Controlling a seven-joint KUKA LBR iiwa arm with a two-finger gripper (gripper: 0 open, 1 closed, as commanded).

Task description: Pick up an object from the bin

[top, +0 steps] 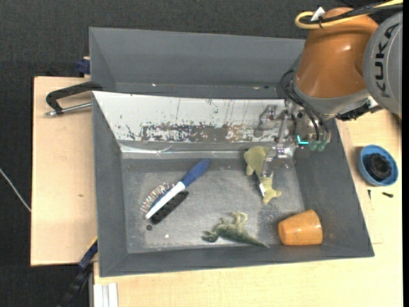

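My gripper (276, 155) hangs low in the back right part of the bin, close to the rear wall. A pale yellow-green soft thing (255, 160) lies right against its left side, and a pale tail of the same colour (270, 194) trails down just below it. Whether that thing is gripped or merely touched is hidden by the gripper body. An orange cup (300, 228) lies on its side at the front right, well apart from the gripper. A green toy dinosaur (233, 230) lies near the front wall, left of the cup.
A brush with a blue handle and a black-and-white bristle head (171, 196) lies diagonally in the left half of the bin. The arm with its orange cover comes in over the bin's right rear corner.
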